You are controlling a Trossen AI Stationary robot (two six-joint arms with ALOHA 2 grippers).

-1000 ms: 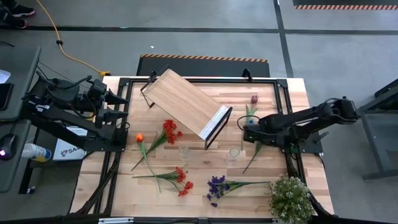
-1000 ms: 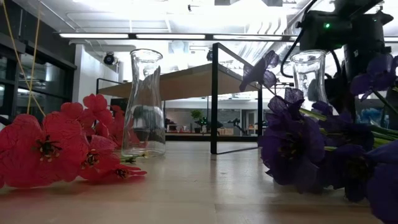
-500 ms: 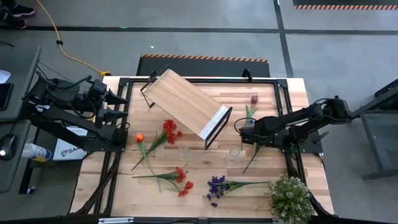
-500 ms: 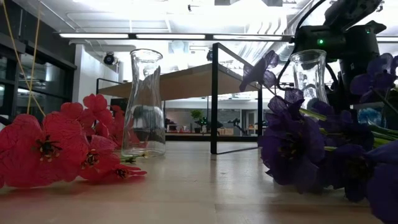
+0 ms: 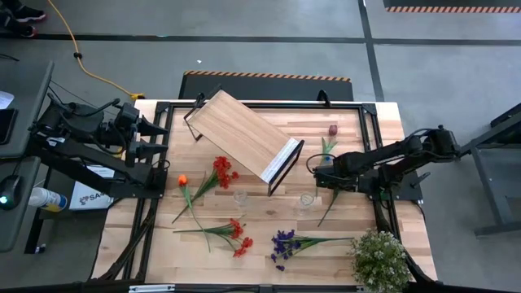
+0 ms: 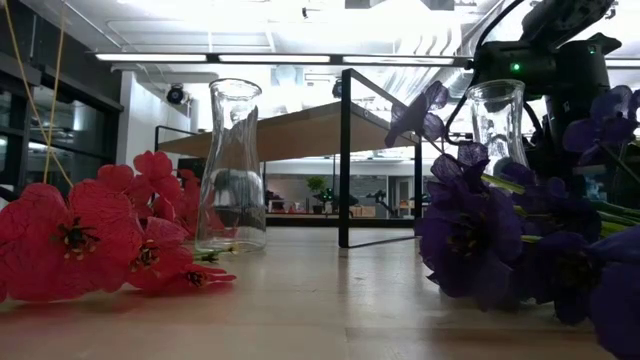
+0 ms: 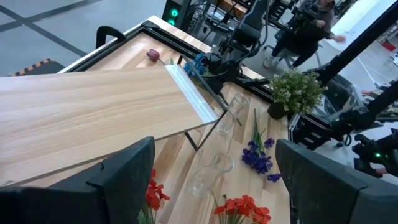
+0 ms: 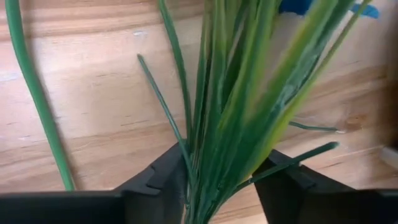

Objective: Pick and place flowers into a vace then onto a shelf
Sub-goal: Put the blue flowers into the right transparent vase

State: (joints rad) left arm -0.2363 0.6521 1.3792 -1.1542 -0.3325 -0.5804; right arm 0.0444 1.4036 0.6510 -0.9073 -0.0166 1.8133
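My right gripper stands low over the table's right half, pointing down. It is closing on a blue-headed flower whose long stem lies on the wood. A dark red flower lies just beyond it. Orange, red and purple flowers lie flat toward the near side. Two clear glass vases stand upright near the shelf. My left gripper waits open, raised at the table's left edge. My right gripper is closing on the blue flower's bundle of green leaves and stem between its two fingers, a little below the blue head. The fingers come from above, pointing down, and lie across the stem. The flower lies on the tabletop.
The shelf sits slantwise at the table's far middle, on its black frame ends. A bushy pale plant stands at the near right corner. Another thin green stem lies beside the blue flower's leaves. A black frame edges the tabletop.
My right arm has sunk, bringing its gripper down onto the blue flower; for the last half second it has kept still. The flowers, vases and shelf lie as before.
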